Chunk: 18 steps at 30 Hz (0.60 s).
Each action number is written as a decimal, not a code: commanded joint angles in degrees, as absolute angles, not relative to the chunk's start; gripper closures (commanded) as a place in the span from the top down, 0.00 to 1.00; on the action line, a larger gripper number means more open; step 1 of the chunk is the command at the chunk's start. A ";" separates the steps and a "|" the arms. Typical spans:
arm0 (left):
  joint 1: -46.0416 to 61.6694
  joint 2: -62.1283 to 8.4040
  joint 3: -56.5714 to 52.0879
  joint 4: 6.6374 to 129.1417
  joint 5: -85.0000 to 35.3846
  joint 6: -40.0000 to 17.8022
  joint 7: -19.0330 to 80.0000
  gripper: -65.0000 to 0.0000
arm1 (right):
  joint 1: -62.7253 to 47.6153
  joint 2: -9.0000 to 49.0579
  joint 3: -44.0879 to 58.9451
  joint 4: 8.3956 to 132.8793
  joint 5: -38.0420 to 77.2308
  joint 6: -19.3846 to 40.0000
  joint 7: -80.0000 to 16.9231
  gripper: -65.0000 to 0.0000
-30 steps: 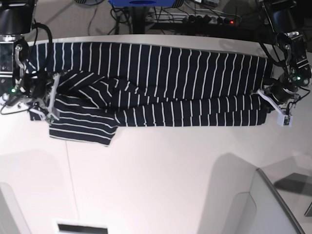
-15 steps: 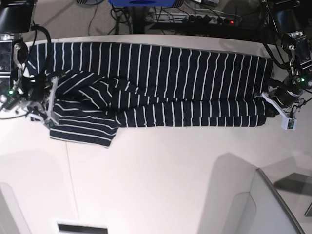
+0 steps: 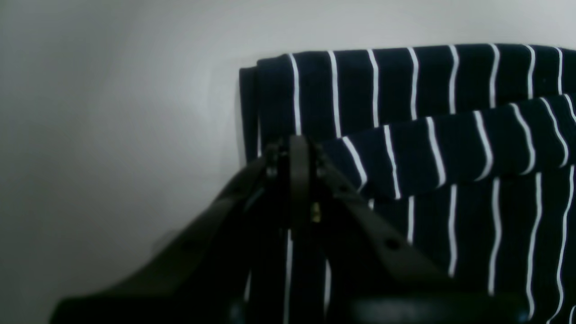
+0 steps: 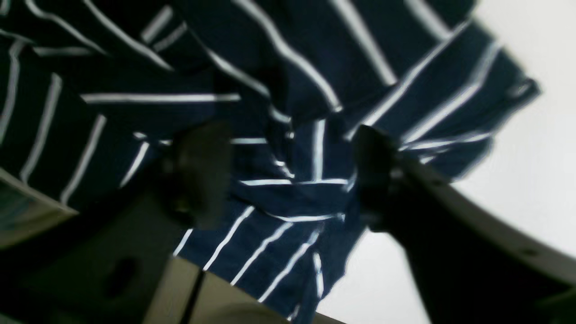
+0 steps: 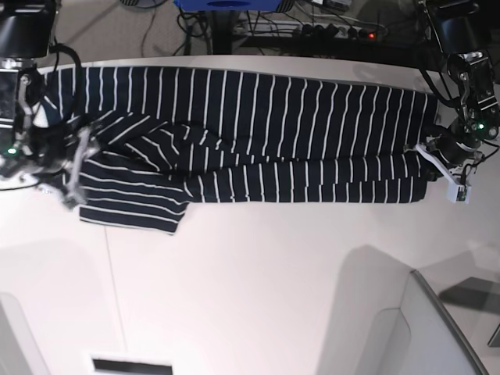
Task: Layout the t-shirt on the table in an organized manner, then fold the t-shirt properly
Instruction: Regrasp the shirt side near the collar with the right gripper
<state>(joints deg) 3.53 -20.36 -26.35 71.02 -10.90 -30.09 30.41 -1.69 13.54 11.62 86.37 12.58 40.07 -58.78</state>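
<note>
The striped t-shirt lies stretched lengthwise across the far half of the white worktop, reaching from one gripper to the other. It looks part-way through the first lengthwise fold: the near long edge is turned over onto the body along most of its length, but close to the right gripper the cloth is bunched, with one sleeve splayed out toward the near side. I judge that the layout is broadly done and the folding barely begun; that rumpled end needs smoothing, and the crosswise folds are all still to come.

The left gripper has its jaws pressed together with no gap showing, at the corner of the shirt's end, where a folded-over flap lies just beside it. It seems pinched on the hem, though the cloth between the jaws is hidden (dark on dark).

The right gripper stands wide open, its fingers well apart, with crumpled striped cloth spread directly beneath and between them. It holds nothing.
</note>
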 commanded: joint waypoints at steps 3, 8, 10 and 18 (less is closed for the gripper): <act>2.86 -21.67 -27.03 71.87 -11.65 -30.11 29.14 0.00 | 2.15 13.14 16.31 89.45 12.62 40.00 -58.24 0.68; 2.86 -21.76 -26.68 71.78 -11.65 -30.11 29.14 0.00 | 14.55 13.49 17.63 72.22 12.62 40.00 -57.10 0.68; 2.86 -21.67 -26.68 71.96 -11.65 -30.11 29.14 0.00 | 19.82 13.67 17.63 61.32 12.62 40.00 -53.14 0.68; 2.86 -21.76 -27.12 71.69 -11.65 -30.11 29.14 0.00 | 29.05 15.87 17.63 35.47 12.44 40.00 -36.44 0.68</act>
